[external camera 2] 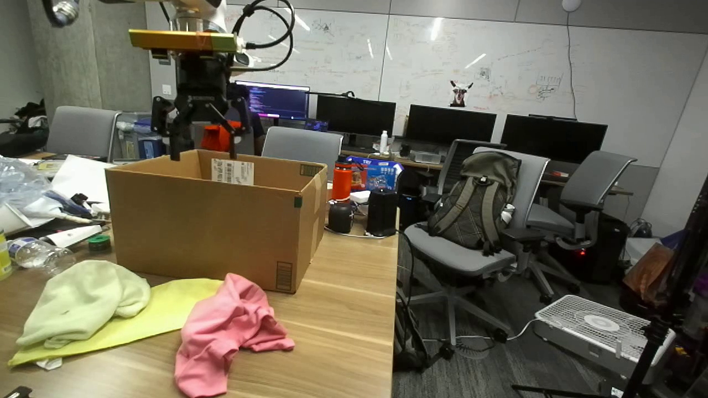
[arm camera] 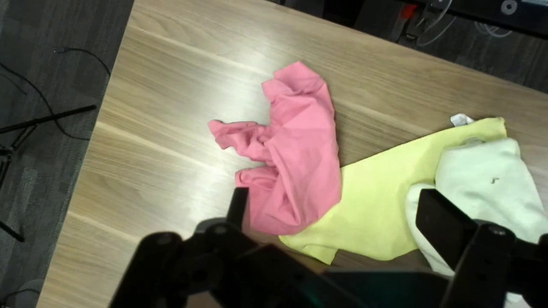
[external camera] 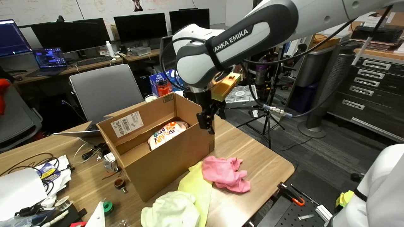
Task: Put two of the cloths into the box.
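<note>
Eyeing the pale cloth (external camera 2: 83,301) beside the box (external camera 2: 199,229), printed cloth (external camera: 166,134) inside, we judged our empty, wide-spread end effector (arm camera: 334,207) should pinch only upper folds, sparing the yellow cloth (external camera 2: 171,304) beneath.

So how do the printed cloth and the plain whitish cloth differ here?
The printed cloth lies inside the box, while the plain whitish cloth lies outside it, partly over the yellow cloth. The printed cloth shows orange and dark lettering; the plain whitish cloth shows none, only a small dark mark in the wrist view. Both look bunched up rather than laid flat.
</note>
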Controlling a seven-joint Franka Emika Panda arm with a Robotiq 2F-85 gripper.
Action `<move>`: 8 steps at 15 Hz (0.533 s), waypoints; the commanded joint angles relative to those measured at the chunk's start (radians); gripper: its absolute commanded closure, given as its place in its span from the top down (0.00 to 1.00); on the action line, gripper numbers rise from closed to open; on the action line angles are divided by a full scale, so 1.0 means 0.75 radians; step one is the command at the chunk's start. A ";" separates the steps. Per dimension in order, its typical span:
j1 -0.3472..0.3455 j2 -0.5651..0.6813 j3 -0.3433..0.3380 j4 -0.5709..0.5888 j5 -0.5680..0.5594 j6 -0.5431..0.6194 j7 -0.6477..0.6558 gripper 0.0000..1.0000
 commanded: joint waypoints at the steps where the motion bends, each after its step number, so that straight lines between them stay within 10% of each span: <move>1: -0.003 -0.049 0.035 -0.104 0.050 0.082 -0.061 1.00; 8: 0.025 -0.040 0.102 -0.217 0.072 0.243 -0.076 1.00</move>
